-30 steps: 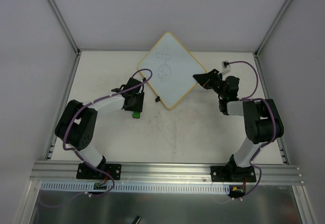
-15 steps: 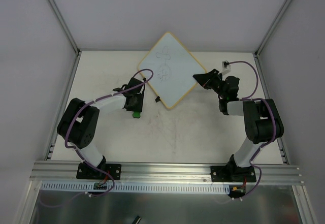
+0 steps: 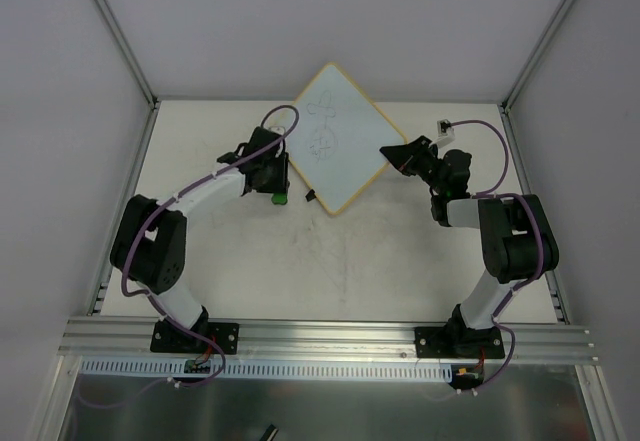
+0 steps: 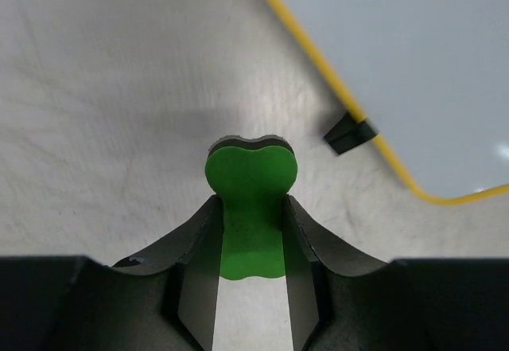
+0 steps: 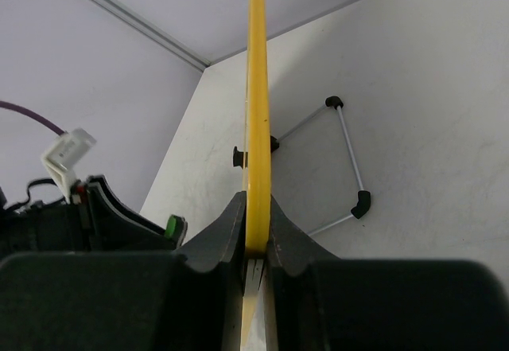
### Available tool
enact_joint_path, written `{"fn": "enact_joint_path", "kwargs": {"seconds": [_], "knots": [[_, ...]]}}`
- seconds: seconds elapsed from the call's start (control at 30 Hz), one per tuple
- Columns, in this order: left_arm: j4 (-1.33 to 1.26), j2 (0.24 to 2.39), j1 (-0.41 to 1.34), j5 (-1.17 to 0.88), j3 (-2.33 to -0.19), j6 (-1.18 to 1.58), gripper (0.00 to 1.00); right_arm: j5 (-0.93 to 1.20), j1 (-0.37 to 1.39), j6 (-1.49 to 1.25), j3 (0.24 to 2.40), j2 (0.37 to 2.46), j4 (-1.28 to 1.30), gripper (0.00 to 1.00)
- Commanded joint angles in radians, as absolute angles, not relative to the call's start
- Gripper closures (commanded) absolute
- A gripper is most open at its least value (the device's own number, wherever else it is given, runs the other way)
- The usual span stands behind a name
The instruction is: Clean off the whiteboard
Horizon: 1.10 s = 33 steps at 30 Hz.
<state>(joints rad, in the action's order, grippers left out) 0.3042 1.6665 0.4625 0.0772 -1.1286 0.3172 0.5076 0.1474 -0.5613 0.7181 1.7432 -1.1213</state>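
While the left gripper [image 3: 276,191], fingers clamped on the green eraser [image 4: 250,177], hangs beside its near-left edge, the whiteboard [image 3: 330,141] sits ahead-right, a diamond at the far middle of the table [image 3: 350,261]. Right gripper [image 3: 396,153] nips the board's right corner rim. Scuffed pale surface, grey walls [image 3: 60,111].

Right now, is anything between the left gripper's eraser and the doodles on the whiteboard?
Nothing visible blocks it. The left gripper holds the eraser beside the whiteboard; only bare table and the board's rim lie before the doodles. A black clip sits off to one side.
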Motion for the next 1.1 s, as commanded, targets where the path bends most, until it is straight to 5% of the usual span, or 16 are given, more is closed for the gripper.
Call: {"fn": "enact_joint_path", "kwargs": {"seconds": [0.0, 0.7, 1.07], "knots": [[0.298, 1.629, 0.414, 0.003, -1.271, 0.356, 1.0, 0.52, 0.144, -0.502, 0.747, 1.756, -1.177, 1.0], [0.278, 2.158, 0.282, -0.205, -2.146, 0.416, 1.0, 0.537, 0.161, -0.489, 0.749, 1.766, -1.186, 1.0], [0.152, 2.307, 0.247, -0.324, -2.264, 0.43, 1.0, 0.541, 0.178, -0.476, 0.75, 1.769, -1.183, 1.0]]}}
